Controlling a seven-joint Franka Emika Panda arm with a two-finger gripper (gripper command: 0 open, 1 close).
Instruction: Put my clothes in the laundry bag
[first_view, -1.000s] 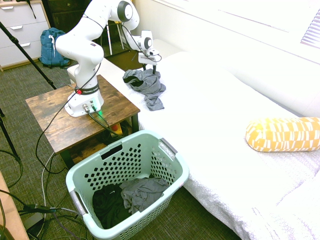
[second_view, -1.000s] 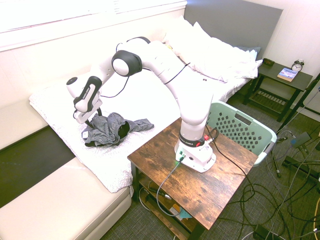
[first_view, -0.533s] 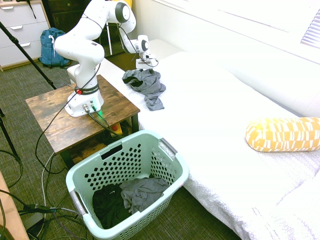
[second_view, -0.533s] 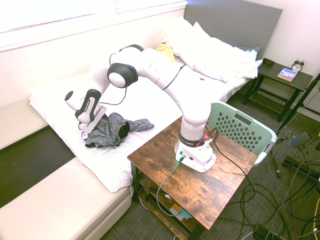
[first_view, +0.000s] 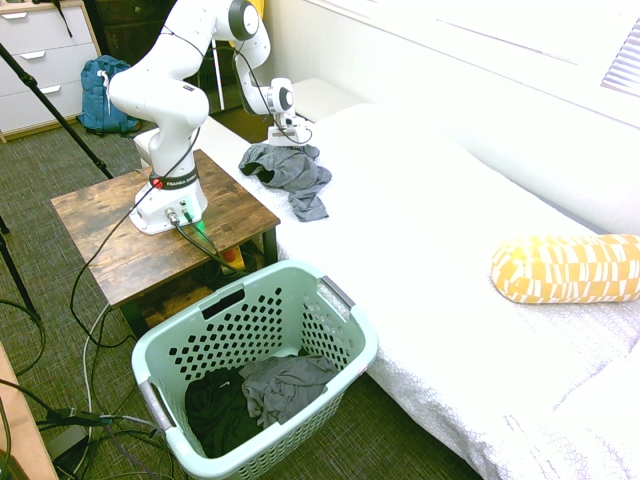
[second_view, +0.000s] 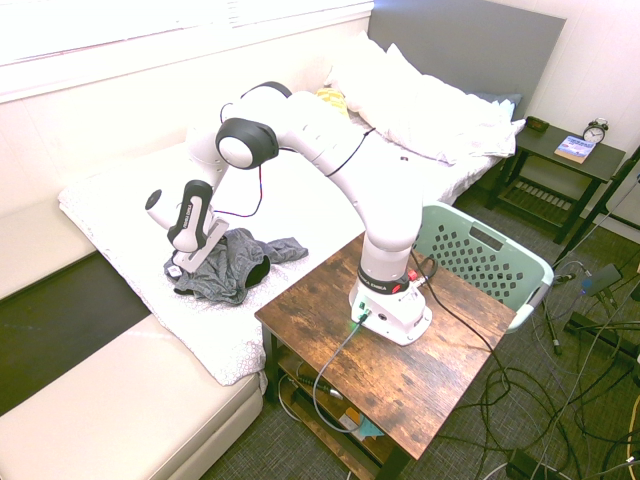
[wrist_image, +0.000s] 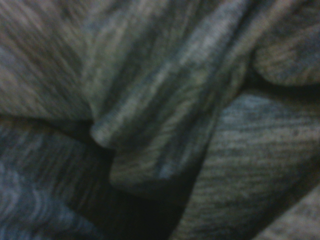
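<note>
Grey garment (second_view: 232, 268) directly beneath the gripper (second_view: 186, 265)

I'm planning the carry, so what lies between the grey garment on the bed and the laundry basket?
The wooden table's corner, seen in the first exterior view.

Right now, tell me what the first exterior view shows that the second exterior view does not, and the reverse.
Only the first: the blue backpack and the clothes inside the basket.
Only the second: the alarm clock and the gray headboard.
Both: the gray garment on the bed, and the green basket.
</note>
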